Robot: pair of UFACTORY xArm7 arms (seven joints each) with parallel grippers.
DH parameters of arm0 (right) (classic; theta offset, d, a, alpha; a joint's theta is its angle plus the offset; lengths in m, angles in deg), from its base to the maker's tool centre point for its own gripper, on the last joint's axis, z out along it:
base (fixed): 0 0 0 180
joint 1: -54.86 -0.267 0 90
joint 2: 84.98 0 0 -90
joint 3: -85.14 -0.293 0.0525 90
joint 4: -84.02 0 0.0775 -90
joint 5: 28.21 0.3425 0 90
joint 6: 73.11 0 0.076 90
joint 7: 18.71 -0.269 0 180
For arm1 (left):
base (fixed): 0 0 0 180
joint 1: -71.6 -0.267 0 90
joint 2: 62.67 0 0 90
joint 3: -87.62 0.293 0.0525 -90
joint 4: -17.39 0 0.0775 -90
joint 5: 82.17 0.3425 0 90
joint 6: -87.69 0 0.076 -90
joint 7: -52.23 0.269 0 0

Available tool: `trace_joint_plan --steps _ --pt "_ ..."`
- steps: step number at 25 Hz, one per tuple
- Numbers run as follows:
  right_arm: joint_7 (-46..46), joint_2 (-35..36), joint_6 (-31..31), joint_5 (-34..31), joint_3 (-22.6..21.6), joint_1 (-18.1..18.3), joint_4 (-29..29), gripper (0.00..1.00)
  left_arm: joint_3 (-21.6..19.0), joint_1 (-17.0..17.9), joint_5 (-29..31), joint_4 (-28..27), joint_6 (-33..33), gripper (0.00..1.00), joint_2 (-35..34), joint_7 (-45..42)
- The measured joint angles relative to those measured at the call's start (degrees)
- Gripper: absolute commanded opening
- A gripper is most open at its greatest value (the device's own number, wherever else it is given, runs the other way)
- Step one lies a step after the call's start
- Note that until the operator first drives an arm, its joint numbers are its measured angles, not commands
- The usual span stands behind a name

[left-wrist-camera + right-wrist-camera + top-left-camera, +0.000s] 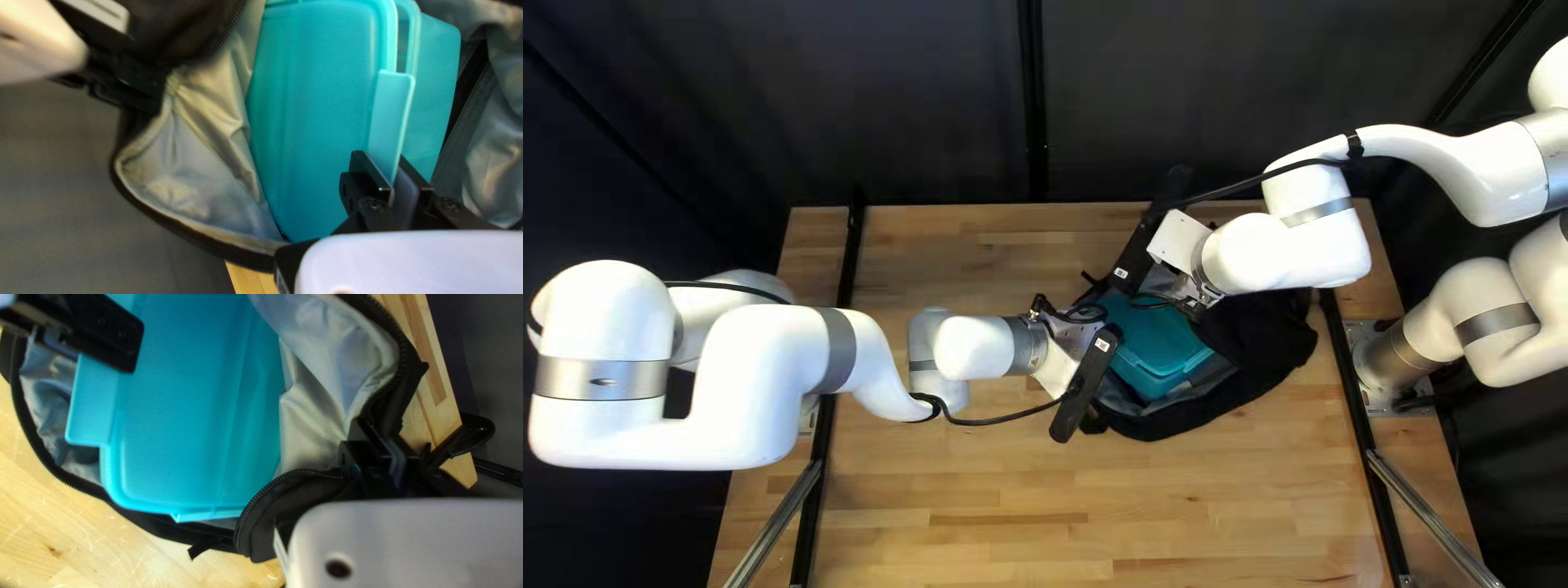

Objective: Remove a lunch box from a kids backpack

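Observation:
In the top left view, my left gripper [1086, 383] reaches the near left side of the open black backpack [1274, 354], and my right gripper [1139, 248] is at its far edge. A teal lunch box [1157, 346] lies inside the backpack. The left wrist view shows my left gripper [389, 182] shut on the side latch of the lunch box [321, 109], one finger on each face. In the right wrist view, my right gripper [378, 449] is shut on the rim of the backpack [403, 375], beside the grey lining; its fingertips are partly hidden by cloth.
The wooden table [980, 490] extends around the backpack, its far edge close to my right gripper. A black strap loop [479, 427] sticks out past that edge in the right wrist view. Both arms come in low over the bag from opposite sides.

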Motion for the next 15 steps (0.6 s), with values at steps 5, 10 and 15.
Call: trace_joint_plan --steps 5,10,15 --pt "0.25 0.04 -0.13 -0.18 0.46 0.41 -0.05 0.00 6.47 8.02 -1.90 1.12 1.86 0.00 0.18 1.04" --pt "0.24 -0.11 -0.12 -0.27 0.61 0.57 -0.06 0.00 7.79 10.38 -3.04 3.06 1.07 0.00 0.66 0.53" --pt "0.13 -0.11 -0.10 -0.28 0.73 0.70 -0.03 0.00 8.27 11.50 -3.79 3.47 0.94 0.00 1.00 -0.07"
